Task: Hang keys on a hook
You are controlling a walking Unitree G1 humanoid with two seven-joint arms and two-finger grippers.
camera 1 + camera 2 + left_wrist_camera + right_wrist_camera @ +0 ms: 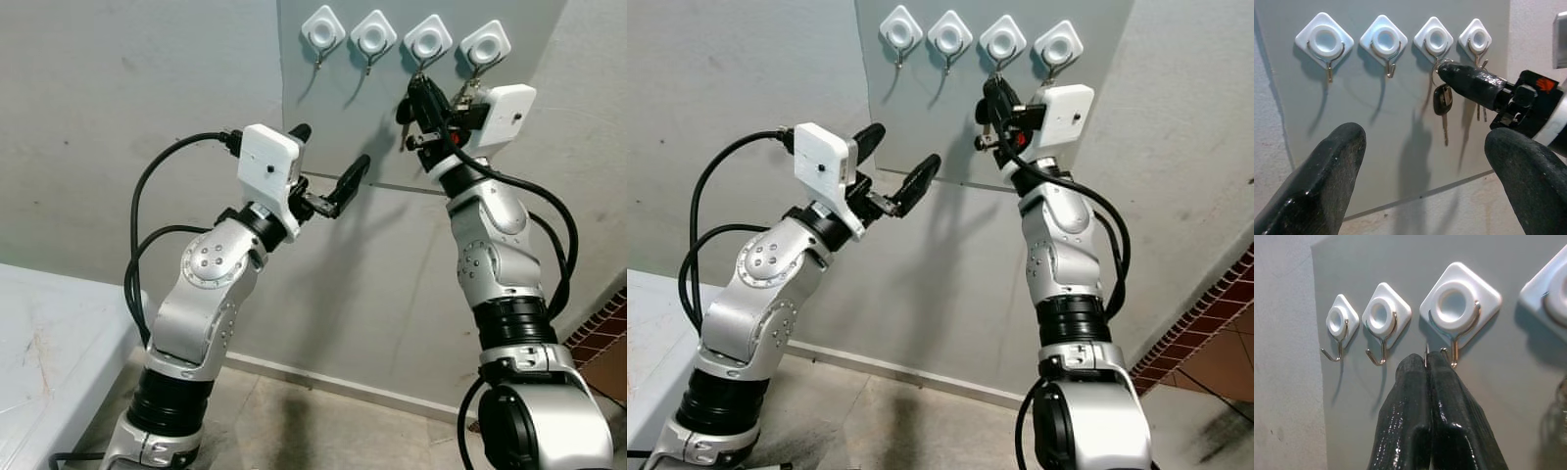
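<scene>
**Key ring at the third hook**

The keys [1443, 105] dangle below the third hook [1455, 350] on the grey board [333, 117], their ring pinched by the right end effector [1426, 363], probably to thread it onto the wire. The left end effector [328, 166] hovers spread, empty.

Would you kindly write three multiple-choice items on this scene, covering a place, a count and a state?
1. Where is the right gripper?
A. by the floor
B. at the third hook from the left
C. on the table

2. How many hooks are on the grey board?
A. two
B. four
C. six

3. How are the left gripper's fingers?
A. spread apart
C. pressed together
B. clamped on a key

Answers: 1 B, its tips meet at the third hook; 2 B, four white diamond mounts in a row; 3 A, a wide gap shows between its fingers.
</scene>
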